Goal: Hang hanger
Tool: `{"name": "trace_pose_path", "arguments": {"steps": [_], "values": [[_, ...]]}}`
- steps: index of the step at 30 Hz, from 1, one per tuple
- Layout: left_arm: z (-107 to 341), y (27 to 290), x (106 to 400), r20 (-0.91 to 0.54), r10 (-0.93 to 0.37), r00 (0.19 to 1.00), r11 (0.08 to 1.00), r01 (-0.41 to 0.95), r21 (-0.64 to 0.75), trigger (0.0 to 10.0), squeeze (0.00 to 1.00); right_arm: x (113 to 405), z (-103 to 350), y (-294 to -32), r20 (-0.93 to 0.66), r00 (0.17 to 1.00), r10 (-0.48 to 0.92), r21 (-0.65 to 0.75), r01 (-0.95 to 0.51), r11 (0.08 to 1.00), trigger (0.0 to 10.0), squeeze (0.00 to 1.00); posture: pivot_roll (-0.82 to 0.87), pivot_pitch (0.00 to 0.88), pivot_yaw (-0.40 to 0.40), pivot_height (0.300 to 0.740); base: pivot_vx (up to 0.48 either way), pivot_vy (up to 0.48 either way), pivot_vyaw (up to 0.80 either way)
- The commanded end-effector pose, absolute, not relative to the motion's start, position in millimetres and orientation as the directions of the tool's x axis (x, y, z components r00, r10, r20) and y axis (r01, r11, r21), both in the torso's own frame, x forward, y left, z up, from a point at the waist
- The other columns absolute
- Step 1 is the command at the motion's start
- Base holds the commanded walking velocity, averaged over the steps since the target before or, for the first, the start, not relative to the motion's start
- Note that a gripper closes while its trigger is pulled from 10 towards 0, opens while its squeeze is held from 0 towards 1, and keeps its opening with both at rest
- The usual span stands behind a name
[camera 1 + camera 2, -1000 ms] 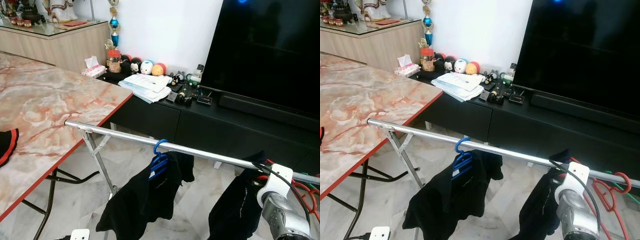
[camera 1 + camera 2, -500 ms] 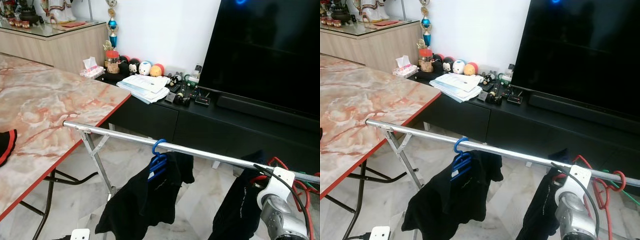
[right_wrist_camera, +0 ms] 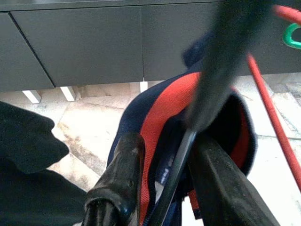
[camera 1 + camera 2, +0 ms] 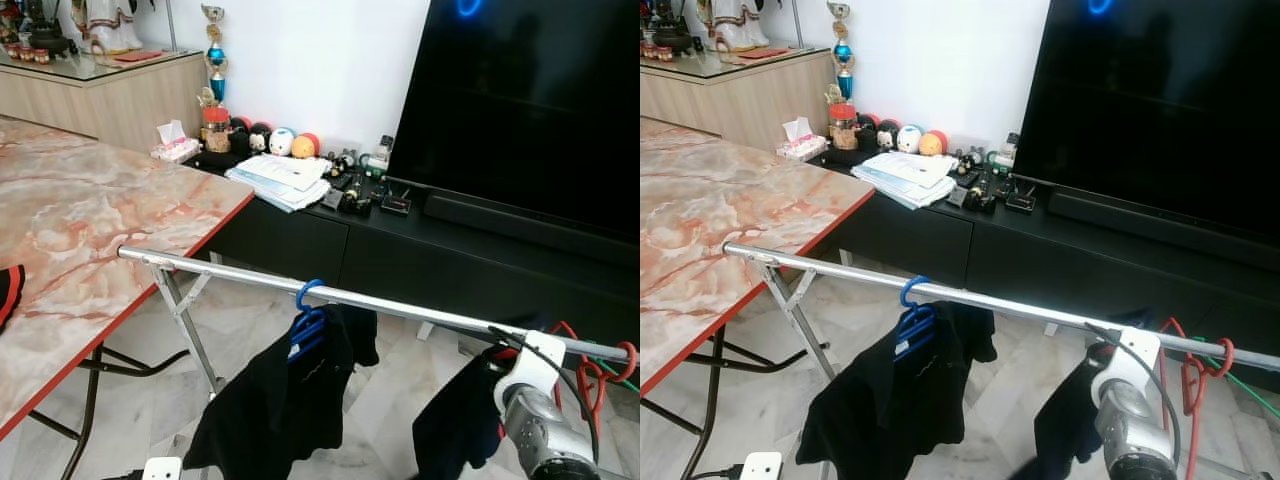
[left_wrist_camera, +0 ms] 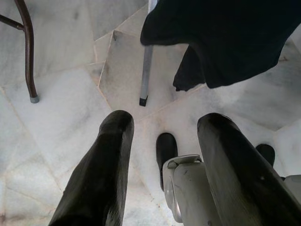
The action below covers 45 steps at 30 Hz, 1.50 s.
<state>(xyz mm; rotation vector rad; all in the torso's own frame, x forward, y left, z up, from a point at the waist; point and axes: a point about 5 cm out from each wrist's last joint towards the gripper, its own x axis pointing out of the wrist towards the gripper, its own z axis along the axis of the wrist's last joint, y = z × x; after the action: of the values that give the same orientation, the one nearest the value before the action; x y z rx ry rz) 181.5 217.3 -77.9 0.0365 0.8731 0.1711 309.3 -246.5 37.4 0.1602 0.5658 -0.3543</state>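
A silver clothes rail [image 4: 400, 308] runs across in front of me. On it hangs a blue hanger [image 4: 308, 305] carrying a black garment [image 4: 270, 400]. My right arm [image 4: 535, 425] reaches up under the rail's right part. In the right wrist view my right gripper [image 3: 167, 150] is shut on a hanger, a thin dark bar between its fingers [image 3: 120, 174], with a navy garment with red trim [image 3: 160, 117] on it. That garment [image 4: 455, 425] droops below the rail. Empty red hangers [image 4: 595, 375] hook over the rail's right end. My left gripper [image 5: 164, 122] hangs open over the floor.
A marble-patterned table [image 4: 90, 220] stands close on the left, its corner near the rail's left end. Behind the rail are a black TV console [image 4: 300, 235] with papers [image 4: 280, 180] and small toys, and a large TV [image 4: 530, 100]. The rack's leg [image 4: 185, 320] stands on the tiled floor.
The head view has shifted slightly. My right wrist has edged a little left under the rail with the navy garment still in the gripper. The blue hanger has not moved.
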Motion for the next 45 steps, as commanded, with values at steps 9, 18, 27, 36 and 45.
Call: {"name": "trace_pose_path", "arguments": {"steps": [9,18,27,36,45], "values": [[-77.4,216.4,182.3,-0.754,0.16,0.637,0.986,-0.132,0.098,10.0,0.0,298.8,32.1,-243.2,-0.507,0.797,-0.328,0.04,0.401,0.915,10.0,0.0,0.12,0.0,-0.057,0.74,0.0,0.0,0.0],[-77.4,215.3,182.7,-0.754,0.156,0.638,0.987,-0.131,0.093,10.0,0.0,285.9,16.4,-239.8,-0.568,0.74,-0.36,0.047,0.466,0.884,10.0,0.0,0.12,0.0,-0.059,0.74,0.0,0.0,0.0],[-78.2,216.5,180.7,-0.757,0.158,0.633,0.987,-0.134,0.094,10.0,0.0,293.7,30.5,-245.2,-0.507,0.762,-0.403,0.093,0.513,0.853,10.0,0.0,0.12,0.0,-0.057,0.74,0.0,0.0,0.0],[-77.5,217.3,181.6,-0.753,0.163,0.637,0.986,-0.14,0.094,10.0,0.0,295.6,39.3,-251.7,-0.439,0.774,-0.456,0.131,0.558,0.82,10.0,0.0,0.12,0.0,-0.058,0.74,0.0,0.0,0.0],[-77.7,216.8,181.4,-0.754,0.161,0.637,0.986,-0.139,0.093,10.0,0.0,288.5,27.7,-250.1,-0.506,0.731,-0.459,0.113,0.583,0.804,7.7,0.0,0.12,0.0,-0.057,0.74,0.0,0.0,0.0]]}}
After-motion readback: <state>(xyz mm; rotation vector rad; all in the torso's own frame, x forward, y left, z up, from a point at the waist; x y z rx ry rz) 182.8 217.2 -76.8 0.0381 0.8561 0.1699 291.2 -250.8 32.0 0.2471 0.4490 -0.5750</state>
